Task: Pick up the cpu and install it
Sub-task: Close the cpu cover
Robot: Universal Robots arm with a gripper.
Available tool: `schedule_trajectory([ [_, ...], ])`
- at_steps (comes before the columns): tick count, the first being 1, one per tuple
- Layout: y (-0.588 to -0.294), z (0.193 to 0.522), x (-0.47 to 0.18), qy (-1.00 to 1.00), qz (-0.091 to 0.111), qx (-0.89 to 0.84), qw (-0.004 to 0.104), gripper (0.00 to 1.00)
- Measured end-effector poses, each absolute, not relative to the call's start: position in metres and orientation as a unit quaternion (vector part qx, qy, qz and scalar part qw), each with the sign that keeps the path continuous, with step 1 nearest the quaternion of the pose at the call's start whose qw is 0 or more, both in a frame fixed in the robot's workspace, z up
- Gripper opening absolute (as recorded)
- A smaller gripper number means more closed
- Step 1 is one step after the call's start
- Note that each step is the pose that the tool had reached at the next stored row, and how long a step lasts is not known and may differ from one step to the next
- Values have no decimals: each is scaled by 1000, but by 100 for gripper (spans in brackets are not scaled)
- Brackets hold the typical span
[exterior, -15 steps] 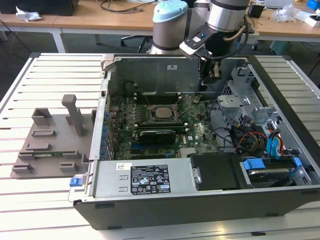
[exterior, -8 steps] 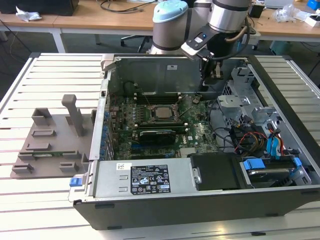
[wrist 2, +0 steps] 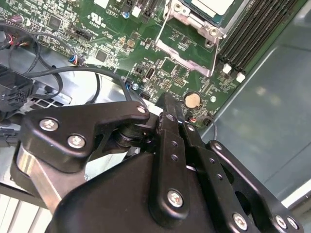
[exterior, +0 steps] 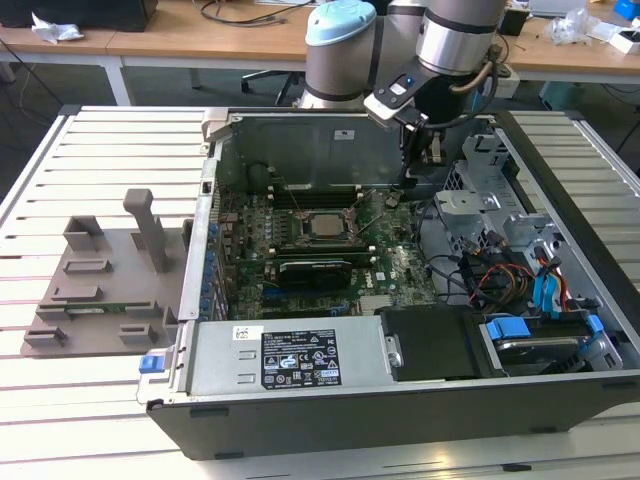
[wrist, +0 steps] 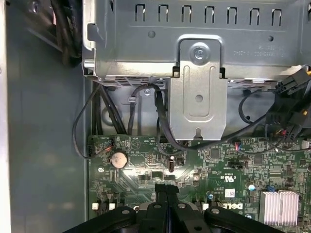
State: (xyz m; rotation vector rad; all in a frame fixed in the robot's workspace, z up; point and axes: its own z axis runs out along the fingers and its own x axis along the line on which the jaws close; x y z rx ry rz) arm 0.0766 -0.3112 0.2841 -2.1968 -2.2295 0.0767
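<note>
Hanging inside the open computer case (exterior: 300,420), the hand (exterior: 404,182) is standing low over the green motherboard (exterior: 400,275), close to the case's far wall and toward the exterior view's right. In both wrist views its two black fingers (wrist: 163,194) are pressing together with nothing between them, so the hand is closed and is carrying nothing. In the second wrist view the fingertips (wrist 2: 167,109) are pointing at the board just beside a round coin battery (wrist 2: 193,100).

The cpu (exterior: 322,226) is lying flat in the socket (exterior: 290,240) near the middle of the motherboard, with its silver top facing up. It is apart from the hand, on the exterior view's left of it. In the second wrist view the cpu (wrist 2: 214,5) is showing at the picture's edge, inside a metal frame (wrist 2: 187,22), next to the long black memory slots (wrist 2: 252,29).

In the first wrist view a grey metal drive cage (wrist: 194,48) is sitting beyond the board, and black cables (wrist: 160,121) are running from under it down to the board.

The case is resting on a white slatted counter (exterior: 60,400). A grey plastic tray (exterior: 100,290) with upright posts is lying on the counter, at the exterior view's left of the case.
</note>
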Motion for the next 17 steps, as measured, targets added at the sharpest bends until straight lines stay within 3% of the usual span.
schedule_trajectory([
  [17, -311, 251, 64, -712, 25, -702, 6, 11],
])
